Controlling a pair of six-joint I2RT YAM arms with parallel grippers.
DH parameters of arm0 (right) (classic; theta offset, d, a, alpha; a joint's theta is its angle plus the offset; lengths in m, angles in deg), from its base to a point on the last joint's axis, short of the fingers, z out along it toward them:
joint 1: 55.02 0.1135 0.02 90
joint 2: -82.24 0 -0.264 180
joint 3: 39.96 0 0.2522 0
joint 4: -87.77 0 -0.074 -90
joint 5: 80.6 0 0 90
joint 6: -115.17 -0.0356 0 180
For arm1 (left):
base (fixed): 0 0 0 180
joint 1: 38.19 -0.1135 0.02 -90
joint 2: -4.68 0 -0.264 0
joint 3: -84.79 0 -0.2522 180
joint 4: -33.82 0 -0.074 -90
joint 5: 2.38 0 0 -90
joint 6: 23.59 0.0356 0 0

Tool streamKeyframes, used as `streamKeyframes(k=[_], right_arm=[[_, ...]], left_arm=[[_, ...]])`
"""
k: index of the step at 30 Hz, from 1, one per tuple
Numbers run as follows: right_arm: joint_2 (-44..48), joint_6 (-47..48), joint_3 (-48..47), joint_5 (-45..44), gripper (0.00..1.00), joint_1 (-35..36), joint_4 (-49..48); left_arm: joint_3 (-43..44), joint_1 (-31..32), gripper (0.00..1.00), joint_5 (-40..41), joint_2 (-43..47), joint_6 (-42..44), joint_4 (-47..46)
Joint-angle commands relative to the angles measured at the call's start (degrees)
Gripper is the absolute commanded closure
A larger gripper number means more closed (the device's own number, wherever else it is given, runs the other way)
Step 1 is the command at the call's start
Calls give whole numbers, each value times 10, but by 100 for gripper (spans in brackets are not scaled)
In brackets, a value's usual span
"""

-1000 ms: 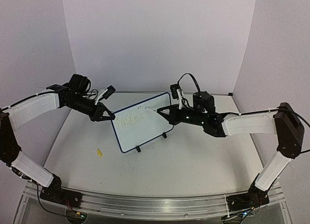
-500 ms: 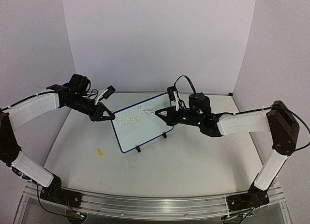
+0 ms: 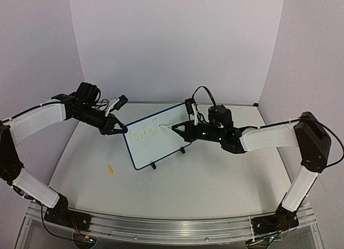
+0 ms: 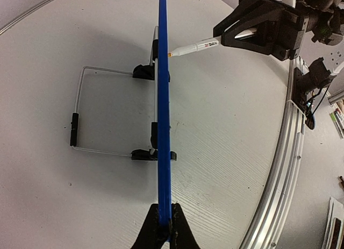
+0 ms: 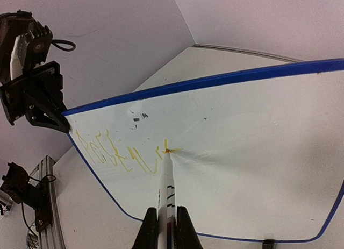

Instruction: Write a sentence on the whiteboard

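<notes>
Gripping a slim white marker, the right pincer holds its yellow tip against the blue-framed white rectangular whiteboard, at the end of the yellow handwritten sentence. The left pincer is clamped on the board's side edge. The board stands on the white table, between both arms.

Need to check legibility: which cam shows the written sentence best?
Right wrist: the sentence sits large on the whiteboard face, marker tip at its end. Top external shows only a faint small scrawl. Left wrist sees the board edge-on, no writing.
</notes>
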Motion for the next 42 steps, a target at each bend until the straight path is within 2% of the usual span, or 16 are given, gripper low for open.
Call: streamKeyframes(k=[1, 14, 23, 30, 42], right_arm=[[-9, -9, 14, -15, 100, -2, -18], [-7, -8, 13, -34, 100, -2, -17], [39, 3, 20, -58, 100, -2, -19], [69, 1, 33, -38, 100, -2, -28], [30, -5, 9, -3, 100, -2, -31]], left_arm=[[21, 5, 100, -8, -6, 3, 19], [21, 5, 100, -8, -6, 3, 19], [21, 5, 100, -7, -5, 3, 19], [21, 5, 100, -7, -5, 2, 19], [21, 5, 100, -6, -6, 3, 19]])
